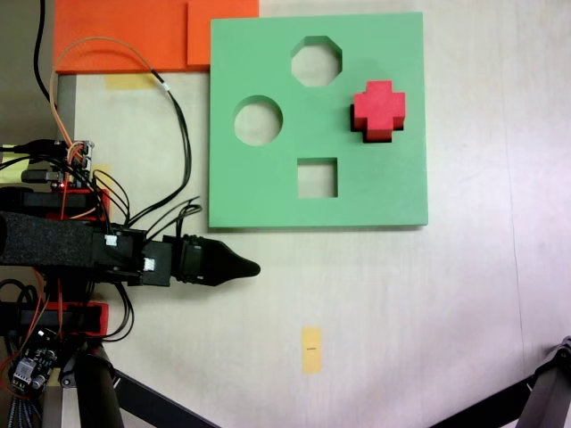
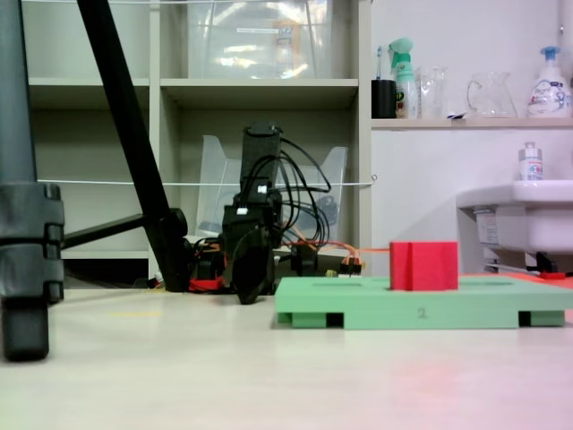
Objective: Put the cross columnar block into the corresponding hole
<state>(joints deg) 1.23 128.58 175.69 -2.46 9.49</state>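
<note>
The red cross columnar block [image 1: 380, 107] stands upright in the plus-shaped hole [image 1: 356, 122] on the right side of the green foam board [image 1: 268, 198]; only a dark sliver of the hole shows at the block's left and lower edges. In the low fixed view the block [image 2: 423, 266] sticks up above the board's top [image 2: 358, 300]. My gripper [image 1: 253, 267] hovers off the board, below its lower left corner and pointing right. It is shut and holds nothing. Seen from the front, the gripper [image 2: 252, 291] hangs just left of the board.
The board also has octagonal [image 1: 316, 61], round [image 1: 258, 121] and square [image 1: 318, 177] cutouts. Orange foam sheets [image 1: 134, 34] lie at the top left. A yellow tape mark [image 1: 310, 349], the arm's cables [image 1: 174, 116] and tripod legs [image 1: 152, 401] surround the bare tabletop.
</note>
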